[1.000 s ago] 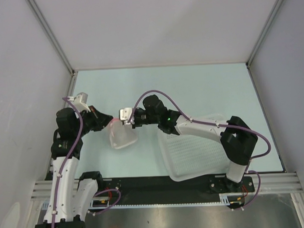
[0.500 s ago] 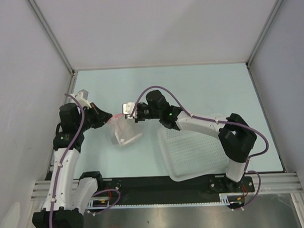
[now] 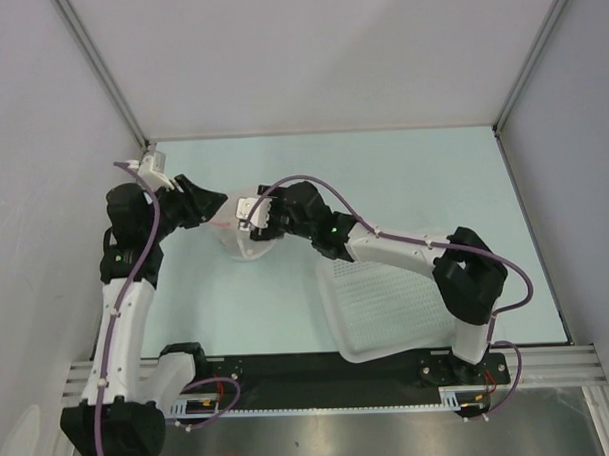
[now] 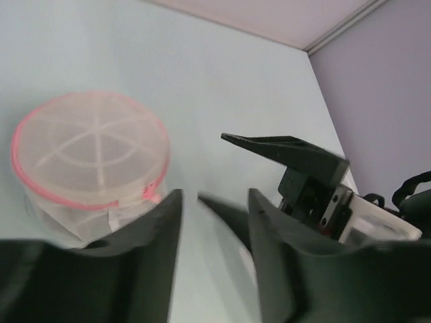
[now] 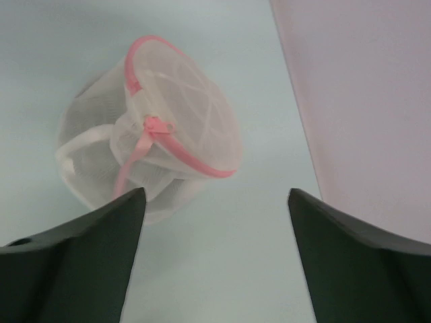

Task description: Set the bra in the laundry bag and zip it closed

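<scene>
White mesh with a pink edge makes the laundry bag (image 5: 182,114). It sits on the pale blue worktop (image 3: 403,175), toward the left side, between the two arms. Its round top faces up and a bit to one side. The pink trim goes all the way round that top. A small pink zip pull (image 5: 153,126) hangs at the edge, with a pink strip under it. I cannot see the bra through the mesh.

The left gripper (image 4: 214,202) is just beside the bag, and its two fingers are apart with nothing between them. The right gripper (image 5: 215,195) is near the bag on the other side. Its fingers are wide apart and hold nothing. Neither gripper touches the bag.

A white plastic basket (image 3: 397,305) full of little holes lies on the right, under the right arm.
</scene>
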`<action>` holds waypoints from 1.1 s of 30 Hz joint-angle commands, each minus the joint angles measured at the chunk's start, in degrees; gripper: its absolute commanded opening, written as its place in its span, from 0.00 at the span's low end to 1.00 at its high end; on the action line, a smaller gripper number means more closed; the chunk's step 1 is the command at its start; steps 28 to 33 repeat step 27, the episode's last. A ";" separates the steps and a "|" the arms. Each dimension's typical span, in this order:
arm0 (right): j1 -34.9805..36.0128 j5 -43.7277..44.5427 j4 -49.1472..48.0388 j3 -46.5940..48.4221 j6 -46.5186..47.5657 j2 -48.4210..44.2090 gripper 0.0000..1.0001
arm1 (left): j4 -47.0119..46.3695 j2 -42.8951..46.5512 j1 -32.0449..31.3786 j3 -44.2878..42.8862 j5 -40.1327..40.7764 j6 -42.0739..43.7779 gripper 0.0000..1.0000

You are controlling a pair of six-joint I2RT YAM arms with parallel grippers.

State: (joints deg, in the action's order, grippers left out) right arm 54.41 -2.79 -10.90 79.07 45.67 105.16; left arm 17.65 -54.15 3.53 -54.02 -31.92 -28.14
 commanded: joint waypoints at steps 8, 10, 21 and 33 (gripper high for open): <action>7.90 18.78 16.16 -17.88 -60.73 -28.06 1.00 | 4.26 26.00 -1.06 18.57 -6.21 -3.12 0.99; 7.99 18.96 16.78 -24.02 -74.90 -35.27 1.00 | 2.57 29.17 -3.43 21.14 -6.32 -5.42 1.00; 14.58 35.12 21.96 -46.01 -96.37 -67.17 1.00 | -9.64 42.53 -31.20 33.44 2.48 -17.20 0.99; 15.37 33.49 20.49 -56.91 -100.96 -84.93 1.00 | -21.42 50.71 -35.78 41.62 -3.23 -24.93 0.99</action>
